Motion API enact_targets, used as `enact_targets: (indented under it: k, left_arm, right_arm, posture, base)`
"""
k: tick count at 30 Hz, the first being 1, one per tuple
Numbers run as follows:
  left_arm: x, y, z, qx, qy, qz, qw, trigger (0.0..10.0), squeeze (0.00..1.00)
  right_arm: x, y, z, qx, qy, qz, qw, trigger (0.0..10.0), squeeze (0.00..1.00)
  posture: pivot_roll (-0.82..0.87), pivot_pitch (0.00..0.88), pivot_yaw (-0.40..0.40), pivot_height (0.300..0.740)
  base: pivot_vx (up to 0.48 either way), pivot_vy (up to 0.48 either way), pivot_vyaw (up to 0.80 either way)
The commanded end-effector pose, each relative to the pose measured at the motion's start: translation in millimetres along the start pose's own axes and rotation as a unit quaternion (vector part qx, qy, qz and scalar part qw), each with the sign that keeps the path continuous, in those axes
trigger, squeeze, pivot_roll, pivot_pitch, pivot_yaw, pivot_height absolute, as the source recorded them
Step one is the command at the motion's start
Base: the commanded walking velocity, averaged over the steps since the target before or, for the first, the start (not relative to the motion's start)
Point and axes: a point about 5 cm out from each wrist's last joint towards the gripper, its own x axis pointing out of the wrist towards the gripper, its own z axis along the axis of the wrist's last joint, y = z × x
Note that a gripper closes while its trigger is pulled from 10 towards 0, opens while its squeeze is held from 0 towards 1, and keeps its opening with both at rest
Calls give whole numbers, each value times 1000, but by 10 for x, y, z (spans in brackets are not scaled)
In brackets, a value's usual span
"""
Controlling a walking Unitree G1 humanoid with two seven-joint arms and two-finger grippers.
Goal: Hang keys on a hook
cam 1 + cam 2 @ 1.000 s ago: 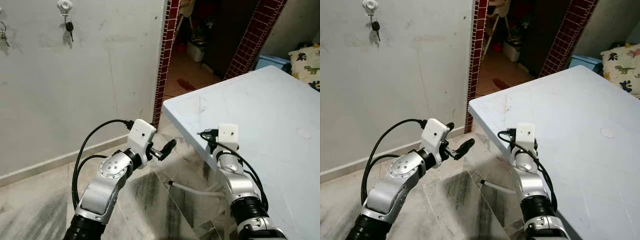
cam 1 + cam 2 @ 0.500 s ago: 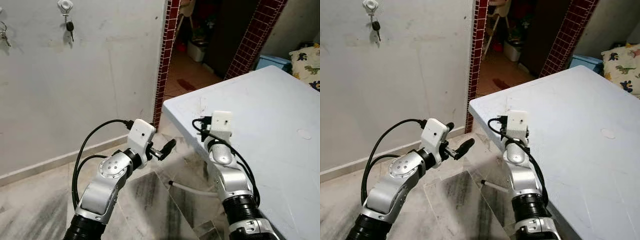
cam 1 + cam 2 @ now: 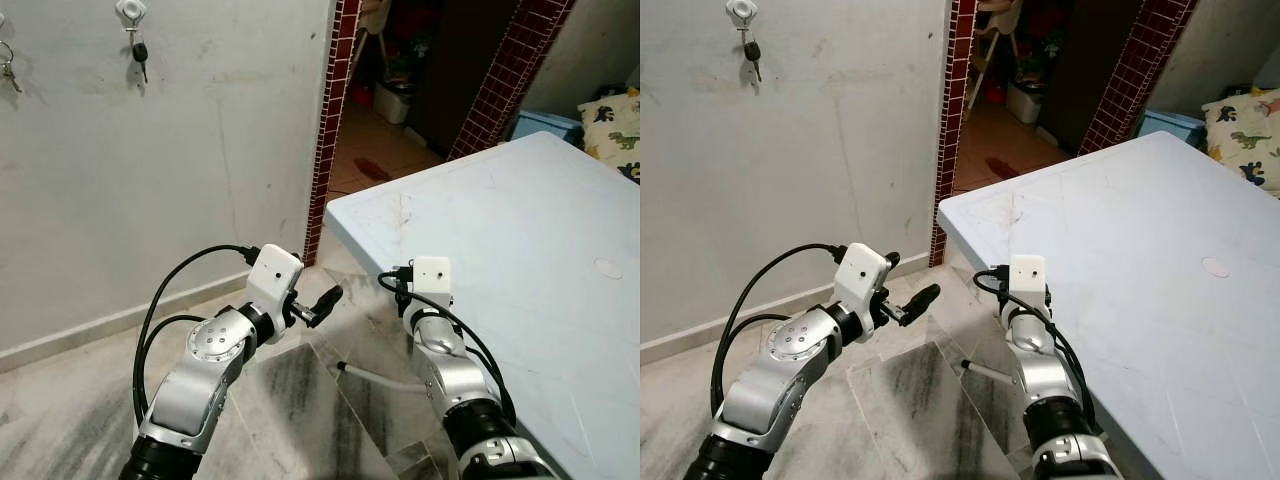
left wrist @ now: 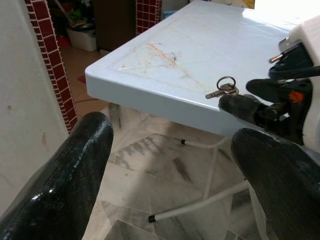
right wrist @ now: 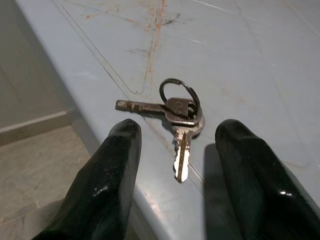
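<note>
While the keys [image 5: 179, 113] lie at the desk's [image 3: 520, 230] near left corner, the right claw [image 5: 177, 165] hovers spread over them; it should descend squarely, pinching the ring. Left claw [image 4: 170, 165] gapes idle.

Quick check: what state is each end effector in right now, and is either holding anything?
Left end effector: open, holding nothing.
Right end effector: open, fingers either side of the keys on the table, not gripping.

My two small silver metal keys on a round metal ring [image 5: 178, 114] lie flat on the pale blue table top [image 5: 240, 60], close to its edge. One key points sideways, the other points at me. The white wall hook [image 3: 130, 11] is high up, with a black-headed key [image 3: 139, 55] hanging on it.
</note>
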Motion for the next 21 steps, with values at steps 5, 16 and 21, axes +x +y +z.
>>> enact_targets:
  k: [5, 16, 21]
  left_arm:
    - [-11, -44, 26, 3, 0, -8, 1000, 10000, 0]
    - [-63, -37, 44, 3, -2, -7, 1000, 10000, 0]
    - [-105, -83, 34, -1, -3, -12, 1000, 10000, 0]
  right_arm:
    - [56, -29, 17, 12, -9, -1, 1000, 10000, 0]
    - [96, -24, 49, 41, -21, 7, 999, 4980, 0]
    - [104, -13, 69, 62, -29, 22, 997, 0, 0]
  posture:
    - [207, 0, -116, 740]
    - [230, 3, -106, 740]
    - [234, 13, -103, 740]
  base:
    - [0, 0, 0]
    - [0, 0, 0]
    - [0, 0, 0]
